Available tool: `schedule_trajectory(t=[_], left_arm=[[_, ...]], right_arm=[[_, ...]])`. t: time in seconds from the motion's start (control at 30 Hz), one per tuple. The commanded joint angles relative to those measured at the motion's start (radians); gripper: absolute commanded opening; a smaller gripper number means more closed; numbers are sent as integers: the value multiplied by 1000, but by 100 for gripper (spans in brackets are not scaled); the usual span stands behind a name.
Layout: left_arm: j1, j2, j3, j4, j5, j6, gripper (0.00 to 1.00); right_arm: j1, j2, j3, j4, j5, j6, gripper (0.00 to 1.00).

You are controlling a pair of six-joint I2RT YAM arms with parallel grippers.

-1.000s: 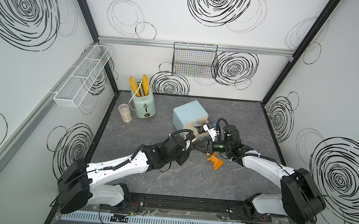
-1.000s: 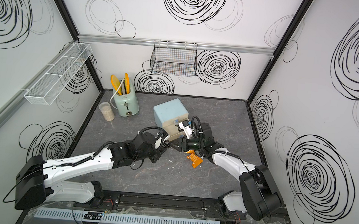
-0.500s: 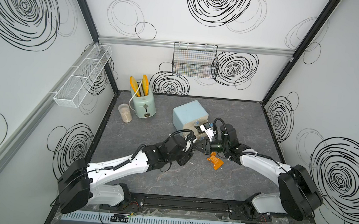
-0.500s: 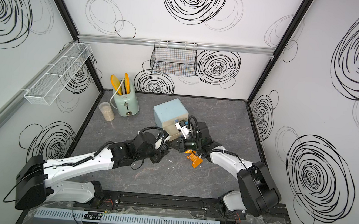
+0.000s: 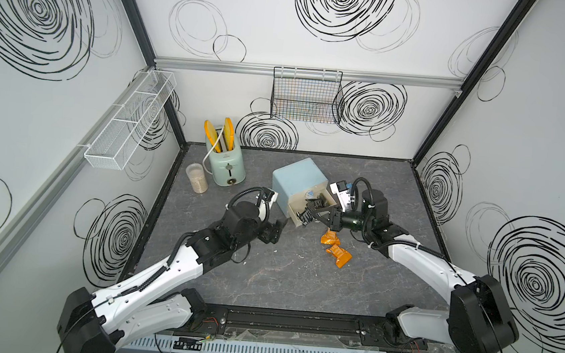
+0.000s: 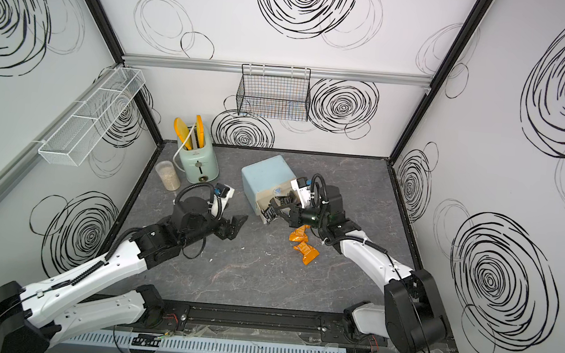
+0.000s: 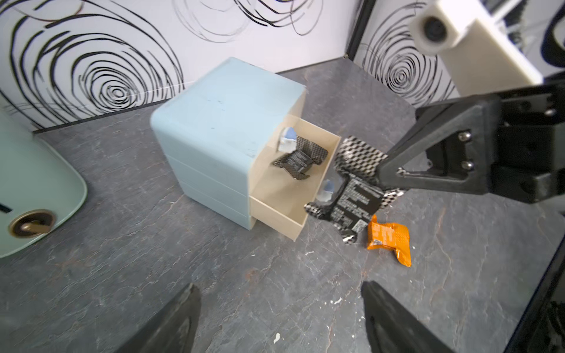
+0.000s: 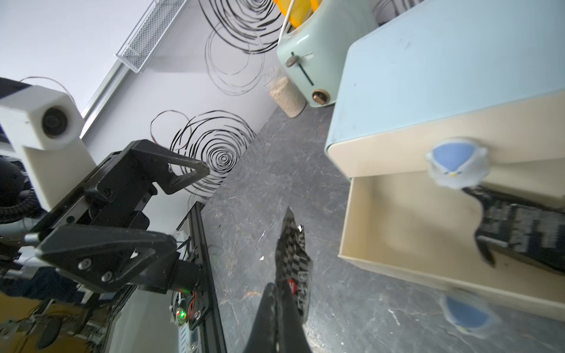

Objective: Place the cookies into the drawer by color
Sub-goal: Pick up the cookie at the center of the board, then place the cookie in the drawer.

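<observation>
We note the right gripper point(image 7: 382, 172) clamped on a black cookie packet point(image 7: 351, 189), just beside the front of the pulled-out drawer point(image 7: 275, 198). A second black packet point(image 7: 301, 159) lies inside. The left gripper point(image 5: 277, 231) is spread wide and empty, at the chest's point(image 5: 296, 178) 7 o'clock. Two orange packets point(image 5: 335, 250) lie on the desk point(image 5: 265, 280) at 5 o'clock.

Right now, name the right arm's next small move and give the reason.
Probably ease the right gripper in over the open drawer before releasing: it is shut on a black checkered packet that hangs at the drawer's front edge, not inside, and a matching black packet already lies in there.
</observation>
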Motion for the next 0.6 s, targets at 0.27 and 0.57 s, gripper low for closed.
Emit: schedule_trajectory(t=[0.27, 0.57], left_arm=[[87, -40, -26, 17, 47, -66, 85], [88, -30, -27, 16, 55, -64, 85]], right_arm=[[-33, 46, 56, 34, 121, 7, 0], [-40, 144, 87, 65, 82, 16, 0]])
